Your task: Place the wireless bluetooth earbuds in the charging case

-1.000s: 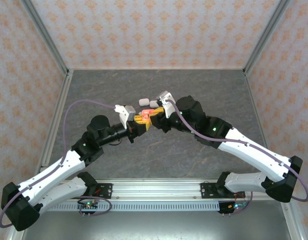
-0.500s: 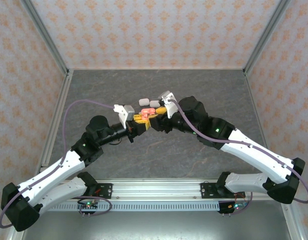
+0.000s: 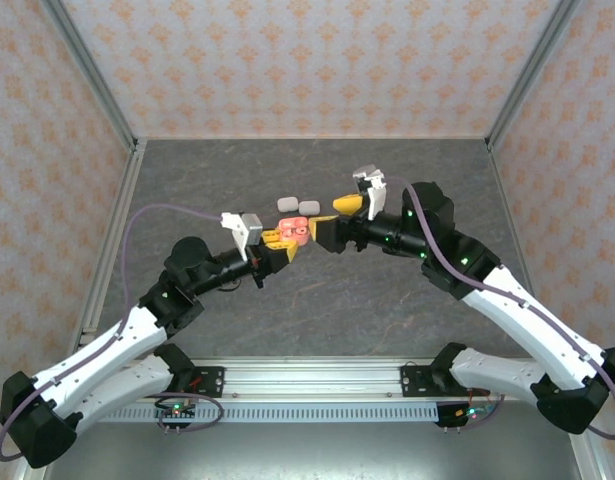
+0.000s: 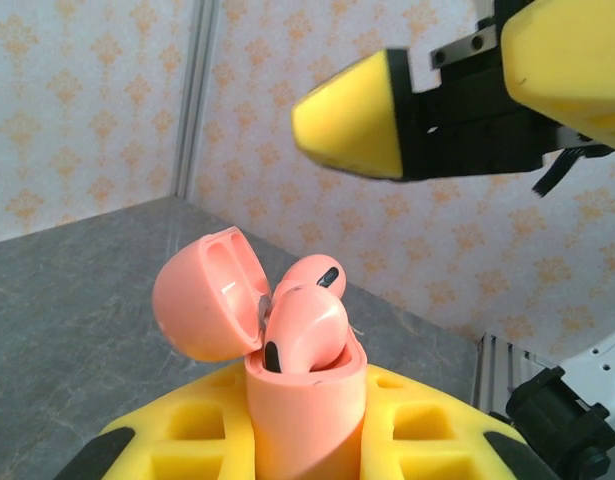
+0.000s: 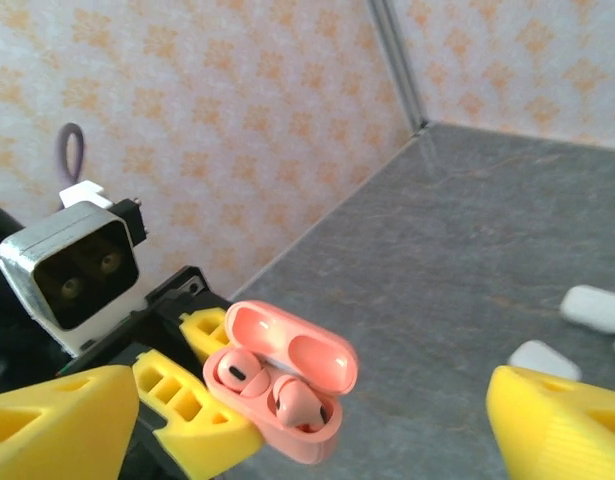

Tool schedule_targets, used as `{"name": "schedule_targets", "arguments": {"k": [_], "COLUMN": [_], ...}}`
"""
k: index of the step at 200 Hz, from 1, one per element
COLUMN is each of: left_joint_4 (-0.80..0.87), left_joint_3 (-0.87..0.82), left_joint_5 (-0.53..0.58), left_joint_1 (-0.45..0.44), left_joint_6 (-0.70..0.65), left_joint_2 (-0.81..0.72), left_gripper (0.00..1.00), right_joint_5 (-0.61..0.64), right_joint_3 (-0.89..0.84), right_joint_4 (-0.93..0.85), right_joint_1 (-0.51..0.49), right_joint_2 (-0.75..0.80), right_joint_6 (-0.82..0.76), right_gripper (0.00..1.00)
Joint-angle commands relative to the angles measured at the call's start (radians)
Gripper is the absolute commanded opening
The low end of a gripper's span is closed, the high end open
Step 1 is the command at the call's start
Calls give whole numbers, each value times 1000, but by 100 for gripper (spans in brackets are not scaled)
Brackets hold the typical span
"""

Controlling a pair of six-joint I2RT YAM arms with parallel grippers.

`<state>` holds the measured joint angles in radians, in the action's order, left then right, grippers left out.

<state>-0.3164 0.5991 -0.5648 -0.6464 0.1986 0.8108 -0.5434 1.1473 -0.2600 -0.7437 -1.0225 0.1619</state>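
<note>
A coral-pink charging case (image 4: 307,400) stands upright with its lid (image 4: 202,300) hinged open, and my left gripper (image 4: 307,440) is shut on its body with yellow fingers (image 3: 275,238). Two pink earbuds (image 5: 234,373) (image 5: 299,405) sit in the case's wells. The nearer earbud (image 4: 305,330) stands a little proud and tilted. My right gripper (image 5: 312,430) is open wide, its yellow fingers (image 5: 57,425) spread to the right of the case (image 5: 287,385) without touching it. From above, the right gripper (image 3: 328,220) hangs just right of the case (image 3: 297,230).
Two white closed cases (image 3: 289,203) (image 3: 309,206) lie on the grey table just behind the grippers; they show on the table at right in the right wrist view (image 5: 595,308) (image 5: 544,360). Patterned walls with metal corner posts (image 3: 92,90) surround the table.
My right gripper has opened from nearly shut and pulled back to the right, away from the case. The left gripper still holds the case.
</note>
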Motion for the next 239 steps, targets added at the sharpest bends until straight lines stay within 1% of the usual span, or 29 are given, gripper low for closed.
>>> {"name": "schedule_targets", "arguments": {"k": [1, 12, 35, 55, 88, 100, 180, 239], "left_joint_4": [-101, -120, -162, -179, -204, -206, -202, -183], "left_joint_3": [-14, -19, -32, -36, -39, -39, -39, -37], "left_joint_5": [-39, -47, -57, -68, -79, -81, -73, -69], "left_joint_1": [-2, -3, -2, -2, -3, -4, -5, -4], "left_joint_6": [19, 25, 40, 49, 63, 63, 62, 55], "left_joint_2": [-27, -30, -42, -52, -58, -57, -47, -36], "left_gripper": [0, 0, 0, 0, 0, 0, 0, 0], "right_joint_5": [-136, -153, -190, -246, -332, -351, -408, -415], "right_joint_3": [-29, -38, -44, -45, -34, -29, -9, -14], "right_joint_4": [77, 91, 118, 158, 210, 218, 279, 306], "right_joint_1": [7, 7, 7, 7, 7, 7, 7, 7], "right_joint_2": [0, -6, -22, -39, -78, -88, -93, -67], "right_joint_6": [64, 79, 103, 133, 174, 180, 196, 188], "right_gripper": [94, 95, 96, 96, 96, 95, 83, 81]}}
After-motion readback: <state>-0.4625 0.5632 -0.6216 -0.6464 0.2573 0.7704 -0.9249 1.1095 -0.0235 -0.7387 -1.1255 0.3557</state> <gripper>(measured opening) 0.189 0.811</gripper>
